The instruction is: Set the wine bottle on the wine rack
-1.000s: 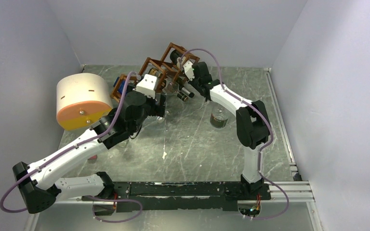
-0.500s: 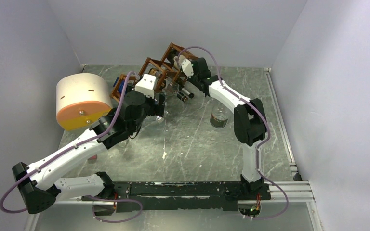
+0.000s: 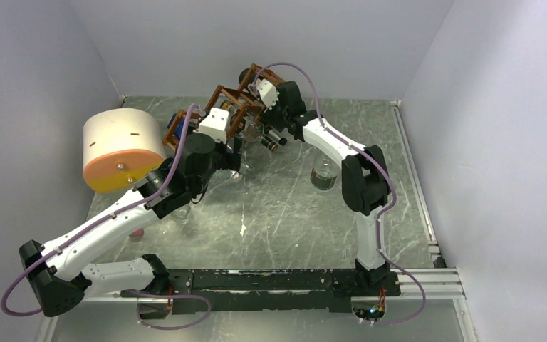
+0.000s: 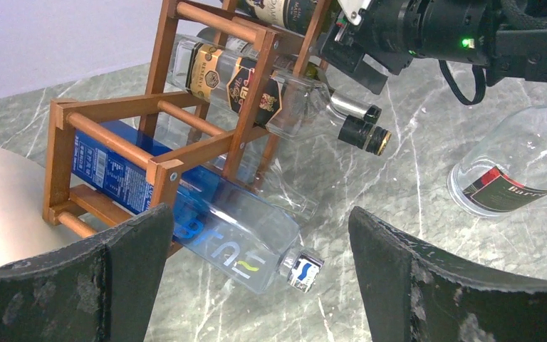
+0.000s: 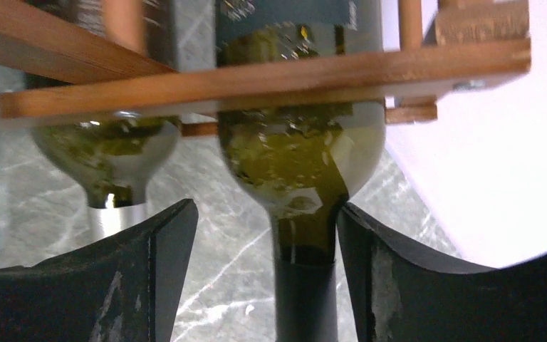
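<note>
The reddish-brown wine rack [image 3: 222, 95] stands at the back of the table, its bars close up in both wrist views [image 4: 246, 107] [image 5: 256, 82]. A green wine bottle [image 5: 299, 149] lies in the rack's top cell, dark neck pointing out. My right gripper [image 5: 265, 214] is open around that neck, which sits close to the right finger with a wide gap to the left one. In the top view the right gripper [image 3: 262, 91] is at the rack's top right. My left gripper [image 4: 260, 221] is open and empty, high in front of the rack [image 3: 233, 153].
Other bottles fill the rack: a clear one with dark labels [image 4: 256, 82], a blue square one [image 4: 214, 228], another green one [image 5: 107, 149]. A clear glass bottle [image 3: 323, 174] stands right of the rack. A cream-and-orange cylinder [image 3: 121, 149] lies at the left.
My right gripper has opened and let go of the wine bottle's neck. The right arm pushed left toward the rack first. The left arm barely moved.
</note>
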### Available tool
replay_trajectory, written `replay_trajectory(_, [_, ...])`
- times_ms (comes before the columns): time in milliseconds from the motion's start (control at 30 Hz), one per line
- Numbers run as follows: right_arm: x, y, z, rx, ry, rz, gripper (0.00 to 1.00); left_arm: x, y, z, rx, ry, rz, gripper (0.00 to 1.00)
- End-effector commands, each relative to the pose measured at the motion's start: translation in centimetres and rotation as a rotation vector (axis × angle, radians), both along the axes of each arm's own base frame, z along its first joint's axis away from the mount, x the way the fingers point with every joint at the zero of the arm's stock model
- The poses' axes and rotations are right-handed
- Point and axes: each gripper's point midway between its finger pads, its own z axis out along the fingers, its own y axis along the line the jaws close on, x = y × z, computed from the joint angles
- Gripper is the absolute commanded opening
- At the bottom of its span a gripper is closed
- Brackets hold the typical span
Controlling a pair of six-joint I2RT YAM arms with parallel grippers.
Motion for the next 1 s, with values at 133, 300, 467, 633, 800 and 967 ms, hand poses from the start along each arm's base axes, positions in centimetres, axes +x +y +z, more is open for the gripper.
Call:
replay_trajectory(133, [-0.5, 1.8, 5.0, 0.173, -0.083, 0.038, 0.87, 0.2, 0.7, 1.2, -0.016, -0.018, 0.02, 0.96])
replay_trajectory(300, [-1.2, -0.3, 7.9, 0.267, -0.1, 0.001, 0.88, 0.1, 0.7, 1.2, -0.024, -0.02, 0.015, 0.96])
replay_trajectory(467, [-2.4, -1.2, 11.5, 0.462, -0.118, -0.012, 0.87, 0.0, 0.5, 1.3, -0.034, -0.017, 0.007, 0.96])
replay_trajectory(633, [-2.0, -1.7, 13.6, 0.647, -0.098, -0.096, 0.84, 0.1, 0.3, 1.3, -0.042, -0.013, -0.001, 0.96])
replay_trajectory(800, [-0.4, -0.1, 13.5, 0.705, -0.028, -0.101, 0.8, 0.1, 0.1, 1.3, -0.048, -0.008, -0.005, 0.96])
replay_trajectory(967, [1.4, 1.2, 13.1, 0.732, -0.001, -0.098, 0.78, 0.1, -0.2, 1.2, -0.051, -0.002, -0.013, 0.96])
